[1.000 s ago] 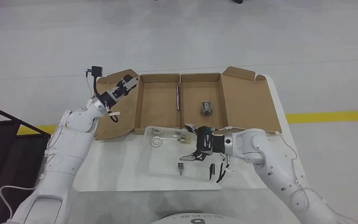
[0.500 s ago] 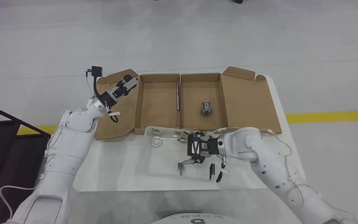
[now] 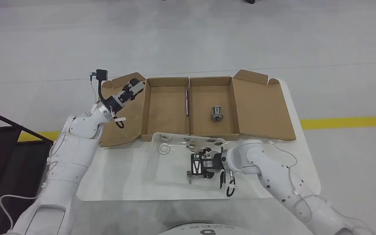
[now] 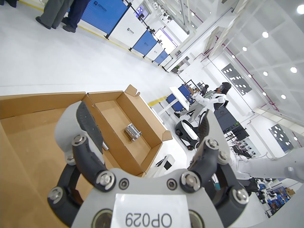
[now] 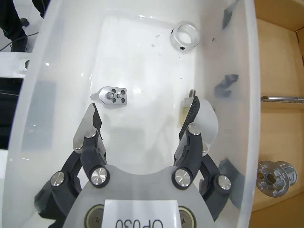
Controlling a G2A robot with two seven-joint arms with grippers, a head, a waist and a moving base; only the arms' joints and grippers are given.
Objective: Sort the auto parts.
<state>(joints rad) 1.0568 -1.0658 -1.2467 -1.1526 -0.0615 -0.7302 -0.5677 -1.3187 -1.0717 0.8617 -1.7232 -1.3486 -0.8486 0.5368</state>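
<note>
1. Auto parts lie in two places: loose ones in the clear tray [image 3: 173, 167] at the near side, sorted ones in the cardboard box [image 3: 164, 114] beyond it
2. Over the box's left flap hangs the left gripper [image 3: 130, 92], fingers spread and empty, well apart from the tray
3. At the tray's far left sits the metal ring [image 5: 185, 35]
4. In the box's left compartment lies the rod [image 3: 187, 101]
5. Just left of the right gripper's near fingertip lies the flat bracket [image 5: 112, 95], off the centreline toward the near side; its long axis runs near to far, in line with the jaw gap
6. Inside the tray, the right gripper [image 5: 143, 116] is by far the nearer, released and holding nothing; I judge it must shift nearward to straddle the bracket
7. Just beside its far finger stands a threaded stud [image 5: 183, 113]
8. In the right compartment rests the spool hub [image 3: 217, 113]
</note>
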